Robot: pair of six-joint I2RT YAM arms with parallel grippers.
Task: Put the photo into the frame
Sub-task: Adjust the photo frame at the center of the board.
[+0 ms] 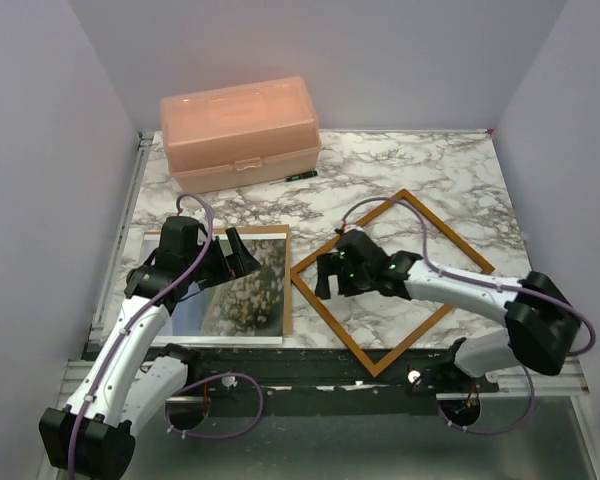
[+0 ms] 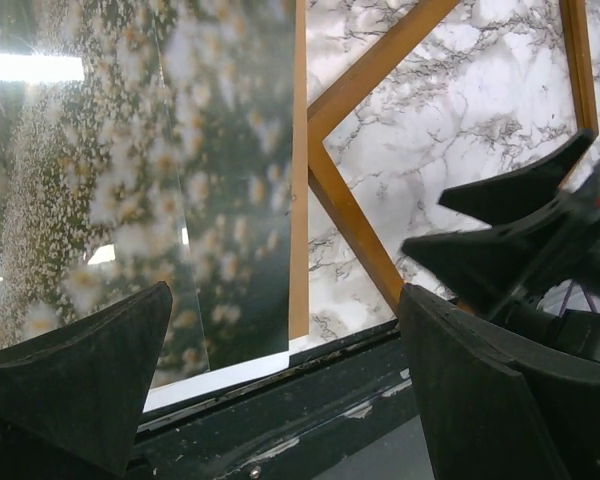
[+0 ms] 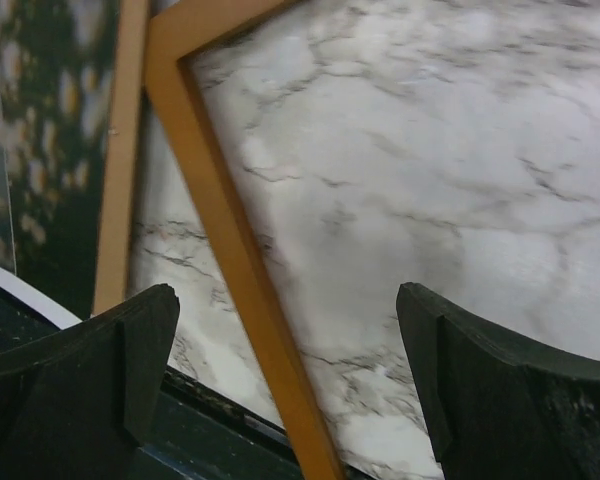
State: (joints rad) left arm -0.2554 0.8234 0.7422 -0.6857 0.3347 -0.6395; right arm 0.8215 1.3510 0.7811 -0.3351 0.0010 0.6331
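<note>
The photo [image 1: 242,292] lies picture side up on a brown backing board [image 1: 287,285] at the table's near left. My left gripper [image 1: 242,256] hovers open over the photo's upper right part, empty. In the left wrist view the photo [image 2: 130,180] fills the left, with the board's edge [image 2: 298,200] beside it and my left gripper [image 2: 283,300] wide apart. The orange-brown frame [image 1: 332,322] lies flat as a diamond to the right, empty inside. My right gripper [image 1: 328,275] stands open above its left corner. In the right wrist view the frame's rail [image 3: 220,230] runs between the spread fingers of my right gripper [image 3: 287,300].
A pink plastic box [image 1: 240,132] sits at the back left, with a small dark pen-like item [image 1: 300,175] beside it. The marble table [image 1: 430,170] is walled on three sides. A dark rail [image 1: 310,365] runs along the near edge.
</note>
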